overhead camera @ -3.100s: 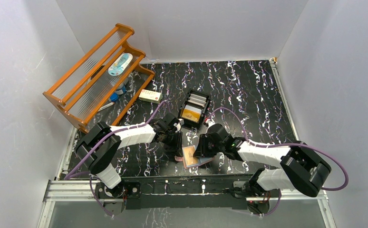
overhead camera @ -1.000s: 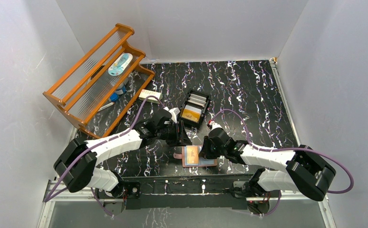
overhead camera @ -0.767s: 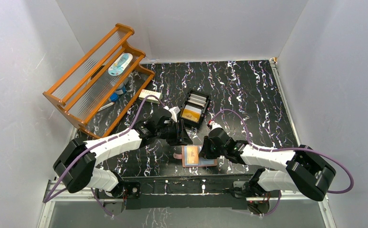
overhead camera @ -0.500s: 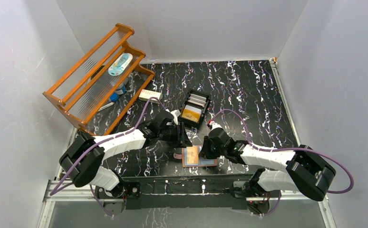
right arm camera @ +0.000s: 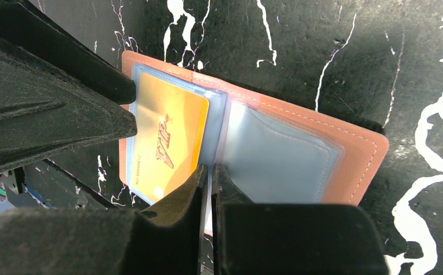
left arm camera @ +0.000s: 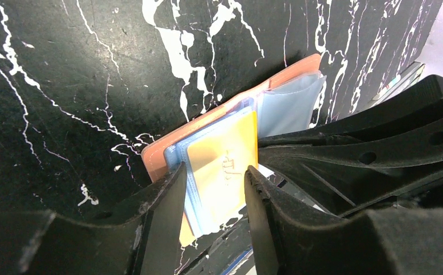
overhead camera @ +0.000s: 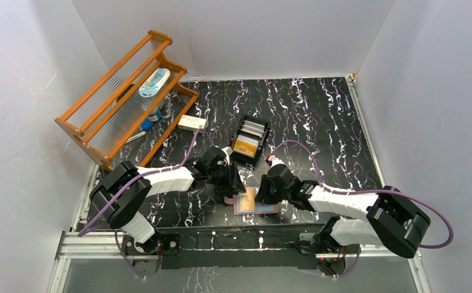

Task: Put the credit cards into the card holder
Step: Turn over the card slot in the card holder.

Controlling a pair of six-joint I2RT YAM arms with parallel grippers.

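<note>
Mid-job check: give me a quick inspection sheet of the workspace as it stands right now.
Surface: black marbled tabletop.
Job's things: card holder lies open; gold card sits in one clear sleeve; more cards stand in the black slotted tray.
Clutter: wooden rack holding small items; white-and-red box.
Grippers: left gripper, fingers apart over the gold card; right gripper, fingers nearly together at the holder's fold, grip unclear.
Cables: purple cables run along both arms.
Surroundings: white walls.
</note>
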